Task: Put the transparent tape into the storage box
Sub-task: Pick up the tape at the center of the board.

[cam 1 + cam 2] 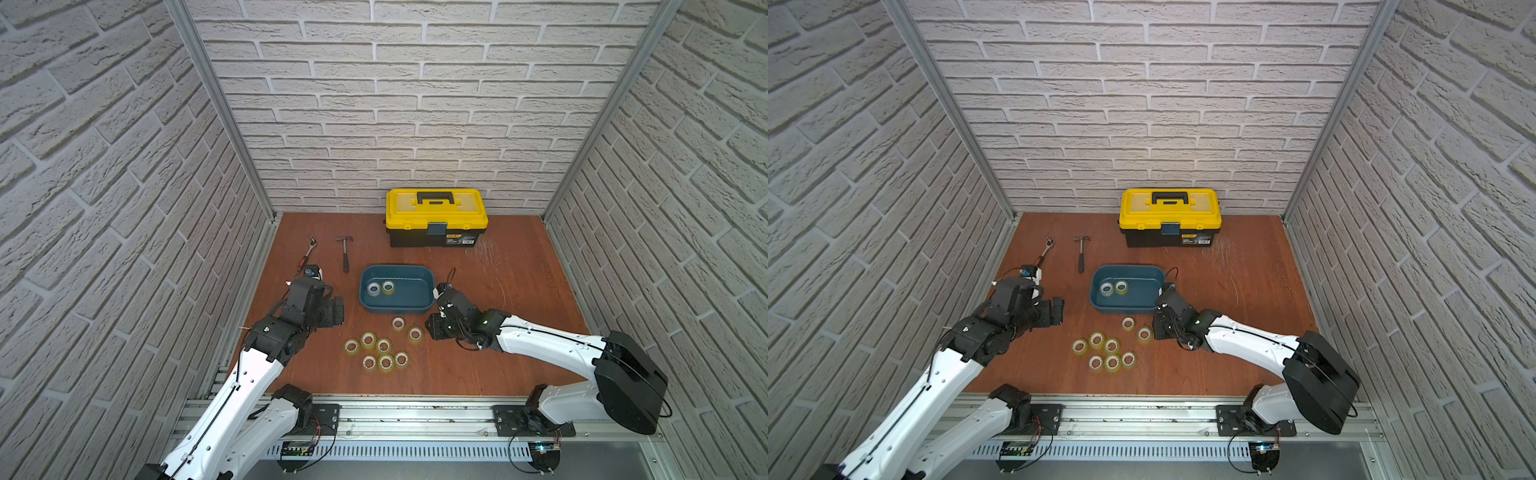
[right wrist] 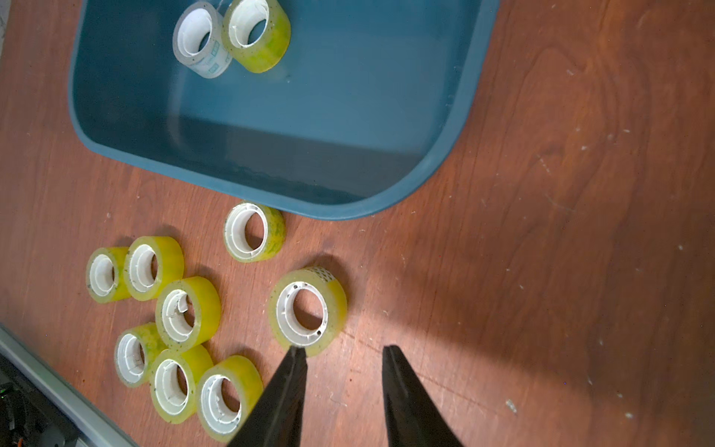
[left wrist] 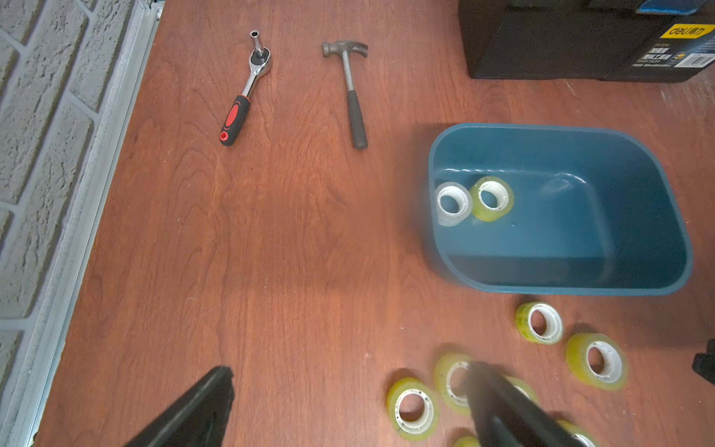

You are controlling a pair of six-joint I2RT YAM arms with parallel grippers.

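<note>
The storage box (image 1: 397, 308) (image 2: 329, 116) is a teal tub in the middle of the table. It holds two rolls of transparent tape, one greyer (image 2: 199, 38) and one yellowish (image 2: 257, 35). Several more yellowish rolls (image 1: 376, 351) lie on the wood in front of the tub. My right gripper (image 2: 343, 350) (image 1: 430, 328) is open with nothing between its fingers. One fingertip (image 2: 296, 350) sits at the edge of the nearest roll (image 2: 307, 311) (image 1: 415, 333). My left gripper (image 3: 352, 371) (image 1: 338, 309) is open wide and empty, left of the tub and behind the loose rolls.
A yellow-and-black toolbox (image 1: 436, 216) stands at the back wall. A hammer (image 1: 345, 253) and a ratchet wrench (image 1: 307, 253) lie behind the left arm. Brick-pattern walls close in three sides, and a metal rail (image 1: 415, 415) runs along the front.
</note>
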